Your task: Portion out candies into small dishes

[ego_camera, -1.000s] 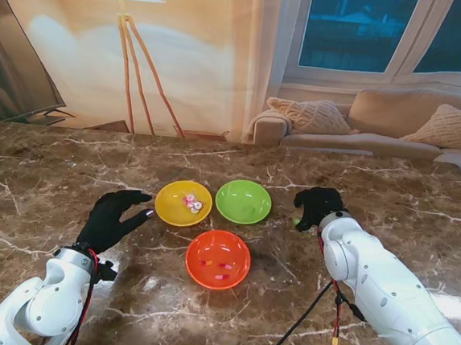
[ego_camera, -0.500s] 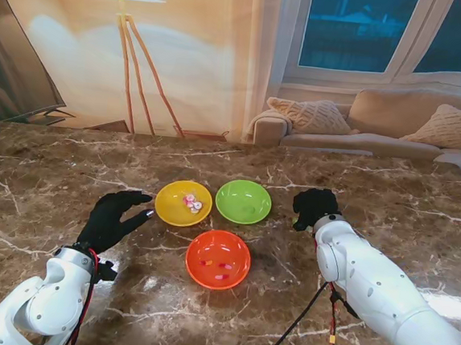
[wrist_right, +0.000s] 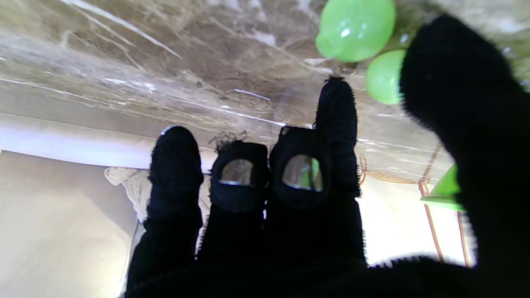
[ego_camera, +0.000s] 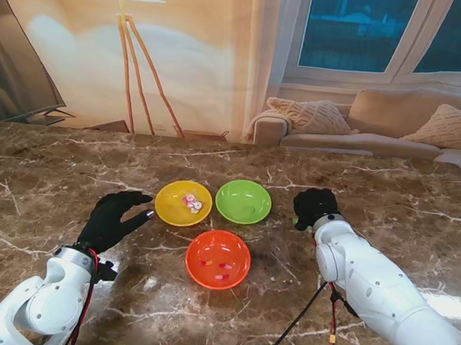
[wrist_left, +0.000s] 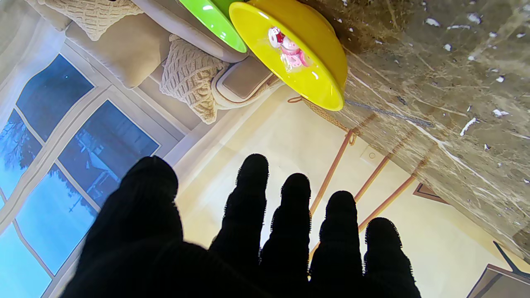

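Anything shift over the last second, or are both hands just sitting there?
Little has changed. The right hand moved down and slightly left, toward the green candies on the table; it is not closed on either. The left hand stayed open beside the yellow dish. The green dish and orange dish stayed put, with their contents unchanged.

Brown white-veined marble counter (ego_camera: pixel 44 180), glossy round yellow dish (ego_camera: pixel 183 203) with pink-and-white candies (ego_camera: pixel 192 204), glossy green dish (ego_camera: pixel 243 201), glossy orange dish (ego_camera: pixel 218 259), pale green candies (wrist_right: pixel 355 28), black-gloved left hand (ego_camera: pixel 114 216), black-gloved right hand (ego_camera: pixel 315 207)
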You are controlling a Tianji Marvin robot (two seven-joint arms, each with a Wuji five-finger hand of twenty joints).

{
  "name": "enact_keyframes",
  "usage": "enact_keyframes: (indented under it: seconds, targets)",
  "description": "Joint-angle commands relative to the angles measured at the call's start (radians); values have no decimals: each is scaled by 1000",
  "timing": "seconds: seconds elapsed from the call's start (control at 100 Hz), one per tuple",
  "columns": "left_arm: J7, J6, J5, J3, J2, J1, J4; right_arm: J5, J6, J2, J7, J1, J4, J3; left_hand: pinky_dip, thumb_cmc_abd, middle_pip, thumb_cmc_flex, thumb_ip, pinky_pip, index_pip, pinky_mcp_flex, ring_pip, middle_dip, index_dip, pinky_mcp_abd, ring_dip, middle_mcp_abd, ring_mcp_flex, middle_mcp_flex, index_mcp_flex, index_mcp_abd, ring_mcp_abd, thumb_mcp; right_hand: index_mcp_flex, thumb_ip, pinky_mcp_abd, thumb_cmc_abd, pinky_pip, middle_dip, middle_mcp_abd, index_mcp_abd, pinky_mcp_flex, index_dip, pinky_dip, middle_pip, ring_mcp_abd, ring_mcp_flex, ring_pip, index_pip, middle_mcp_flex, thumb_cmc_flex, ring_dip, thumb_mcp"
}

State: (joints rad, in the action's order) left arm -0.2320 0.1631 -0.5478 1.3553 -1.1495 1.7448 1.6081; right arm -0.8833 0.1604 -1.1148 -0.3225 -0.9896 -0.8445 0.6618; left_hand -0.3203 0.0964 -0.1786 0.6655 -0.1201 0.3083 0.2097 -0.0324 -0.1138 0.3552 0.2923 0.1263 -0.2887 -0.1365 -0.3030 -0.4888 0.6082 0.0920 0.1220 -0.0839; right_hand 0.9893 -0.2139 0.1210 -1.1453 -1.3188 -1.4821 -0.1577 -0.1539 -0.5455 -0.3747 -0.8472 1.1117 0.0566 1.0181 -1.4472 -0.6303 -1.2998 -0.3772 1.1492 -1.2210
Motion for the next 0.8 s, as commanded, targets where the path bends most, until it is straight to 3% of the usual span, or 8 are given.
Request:
enact_keyframes:
  seconds: [0.0, 0.15, 0.2, 0.33, 0.36, 0.46, 0.79]
  targets:
    - [0, -1, 0, -4, 1, 4, -4, 3, 6, 0, 10, -3, 11, -1, -14, -45, 2, -1, 5, -36, -2, -17, 15, 8, 19, -14, -8, -15, 4, -14, -5, -8, -11, 32, 35, -6, 20, -4, -41, -3, -16, -15, -5, -17, -12, 27, 25, 30, -35, 2, -38, -32, 5, -1]
    - [2, 0, 0, -4, 1, 3, -5, 16, 2, -5, 2, 1, 23, -10, -14, -45, 2, -2, 5, -36, -2, -17, 15, 8, 19, -15, -8, -13, 3, -14, -5, -8, -10, 32, 49, 3, 21, 13, -44, -1, -15, -16, -9, -29, -9, 28, 23, 39, -35, 6, -51, -69, 2, 11]
    - [3, 0, 1, -4, 2, 3, -5, 20, -2, -7, -3, 2, 28, -12, -14, -45, 2, -2, 5, -36, -2, -17, 14, 8, 19, -14, -8, -15, 3, -16, -5, -9, -9, 32, 52, -34, 22, 27, -47, 2, -14, -19, -12, -8, -6, 28, 22, 45, -36, 2, -59, -97, -1, 32]
    - [5, 0, 2, -4, 2, 3, -5, 37, -13, -15, -22, 2, 42, -15, -15, -46, 3, -3, 5, -36, -2, -17, 14, 8, 19, -15, -8, -13, 3, -15, -4, -9, -9, 33, 51, -56, 23, 27, -48, 4, -14, -22, -13, 31, -4, 28, 20, 50, -36, -10, -67, -123, -3, 39]
    - [5, 0, 2, -4, 2, 3, -5, 40, -15, -17, -27, 2, 45, -16, -15, -45, 3, -3, 5, -36, -2, -17, 15, 8, 19, -14, -8, -15, 3, -14, -4, -10, -7, 32, 44, -76, 24, 31, -48, 4, -13, -25, -13, 89, -3, 28, 20, 52, -36, -53, -71, -132, -5, 45]
    - [5, 1, 2, -4, 2, 3, -5, 47, -18, -21, -37, 1, 51, -17, -15, -47, 3, -4, 5, -36, -3, -17, 14, 8, 19, -14, -8, -15, 3, -14, -5, -8, -9, 32, 39, -101, 25, 32, -49, 6, -11, -30, -15, 139, -1, 29, 20, 58, -36, -101, -79, -143, -6, 53]
    - [3, 3, 2, -5, 2, 2, -8, 54, -37, -26, -58, 3, 64, -23, -15, -46, 3, -3, 4, -37, -2, -17, 14, 8, 20, -15, -8, -15, 2, -16, -3, -10, -7, 33, 40, -111, 24, 28, -50, 8, -15, -38, -18, 144, -1, 27, 22, 66, -36, -115, -87, -154, -7, 57]
